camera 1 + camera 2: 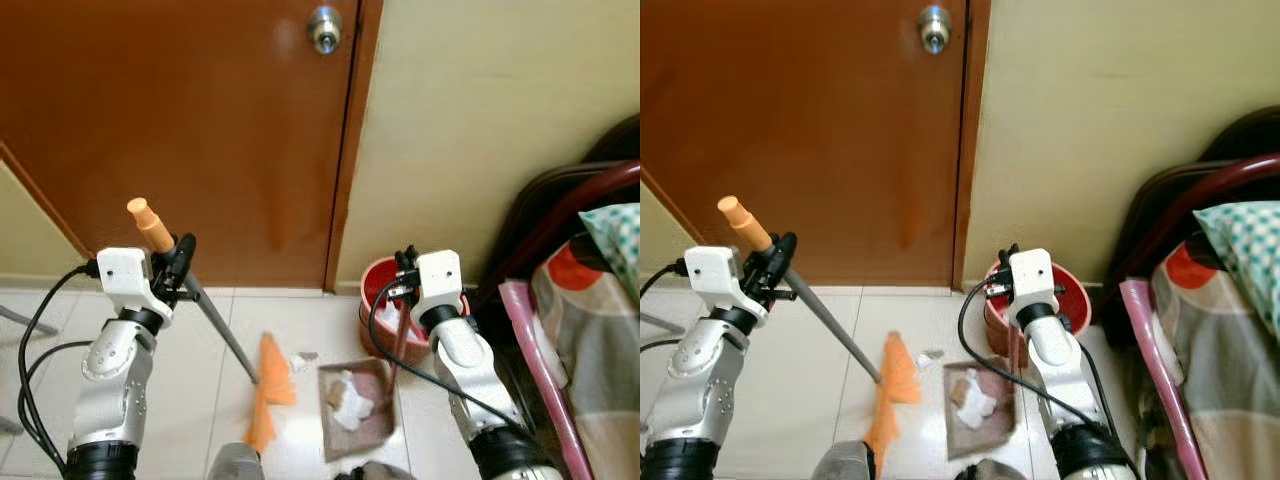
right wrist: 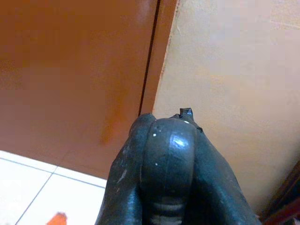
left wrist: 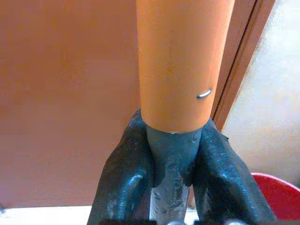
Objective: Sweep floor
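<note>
The tiled floor (image 1: 180, 330) by the door (image 1: 180, 130) looks mostly swept, I judge. My left hand (image 1: 178, 262) is clenched round the broom (image 1: 262, 385), its orange head resting on the tiles beside the dustpan (image 1: 370, 425). My right hand (image 1: 403, 268) grips the dustpan's upright handle. White crumpled scraps (image 1: 347, 400) lie in the pan; one small scrap (image 1: 303, 357) remains outside, the pan not yet emptied into the red bin (image 1: 378, 290).
</note>
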Motion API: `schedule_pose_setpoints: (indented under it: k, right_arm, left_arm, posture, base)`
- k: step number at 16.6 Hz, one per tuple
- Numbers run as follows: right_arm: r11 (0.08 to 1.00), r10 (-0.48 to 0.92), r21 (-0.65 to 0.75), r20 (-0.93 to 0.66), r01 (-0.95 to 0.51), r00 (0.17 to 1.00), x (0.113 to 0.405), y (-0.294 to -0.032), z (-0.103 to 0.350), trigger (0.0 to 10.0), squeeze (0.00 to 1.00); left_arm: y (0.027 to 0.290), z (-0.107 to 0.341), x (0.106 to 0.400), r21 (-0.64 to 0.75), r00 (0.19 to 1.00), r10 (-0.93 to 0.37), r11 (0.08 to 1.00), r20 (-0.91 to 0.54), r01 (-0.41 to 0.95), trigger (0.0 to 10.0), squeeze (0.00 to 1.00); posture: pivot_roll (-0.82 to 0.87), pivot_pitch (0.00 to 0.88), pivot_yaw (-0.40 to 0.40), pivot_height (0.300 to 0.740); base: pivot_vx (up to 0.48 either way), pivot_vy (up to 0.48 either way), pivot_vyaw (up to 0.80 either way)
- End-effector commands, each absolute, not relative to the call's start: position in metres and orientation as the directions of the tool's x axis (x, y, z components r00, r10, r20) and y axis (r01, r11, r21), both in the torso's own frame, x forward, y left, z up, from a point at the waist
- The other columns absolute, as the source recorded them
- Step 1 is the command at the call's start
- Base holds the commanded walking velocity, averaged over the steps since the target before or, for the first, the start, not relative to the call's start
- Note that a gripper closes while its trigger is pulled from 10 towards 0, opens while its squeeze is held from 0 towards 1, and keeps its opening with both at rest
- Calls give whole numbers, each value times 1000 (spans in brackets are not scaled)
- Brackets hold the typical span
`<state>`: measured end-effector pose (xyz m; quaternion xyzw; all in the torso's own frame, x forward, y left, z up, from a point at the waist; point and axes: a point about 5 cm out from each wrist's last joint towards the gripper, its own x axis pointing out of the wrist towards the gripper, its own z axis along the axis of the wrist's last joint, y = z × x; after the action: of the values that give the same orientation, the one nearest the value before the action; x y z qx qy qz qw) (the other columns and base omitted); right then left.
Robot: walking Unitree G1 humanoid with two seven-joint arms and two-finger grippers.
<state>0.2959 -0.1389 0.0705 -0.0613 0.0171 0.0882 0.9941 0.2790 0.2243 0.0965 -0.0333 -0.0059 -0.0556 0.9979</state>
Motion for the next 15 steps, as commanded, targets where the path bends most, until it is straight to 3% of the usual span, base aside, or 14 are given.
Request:
schedule_pose_setpoints:
  k: [1,5,7,9,15]
  right_arm:
    - [984,154,-90,5,-152,988,300,-144,85,10000,0]
    - [992,113,47,63,-116,992,310,-154,116,10000,0]
    - [983,117,126,130,-134,985,317,-154,144,10000,0]
    - [982,126,118,174,-147,977,320,-153,161,10000,0]
    - [985,115,119,82,-124,990,302,-159,139,10000,0]
  left_arm:
    - [238,85,275,-18,997,-61,998,-49,60,10000,0]
    - [257,75,269,30,995,42,999,-91,-40,10000,0]
    - [257,73,271,39,994,60,998,-93,-57,10000,0]
    - [253,71,273,23,993,70,997,-93,-68,10000,0]
    - [244,70,273,13,995,59,998,-82,-58,10000,0]
  posture:
    - [35,66,-43,740]
    - [13,61,-37,740]
    - [7,56,-37,740]
    - [-2,45,-40,740]
    - [3,36,-43,740]
  base:
    - [0,0,0]
    - [0,0,0]
    - [0,0,0]
    - [0,0,0]
    - [0,0,0]
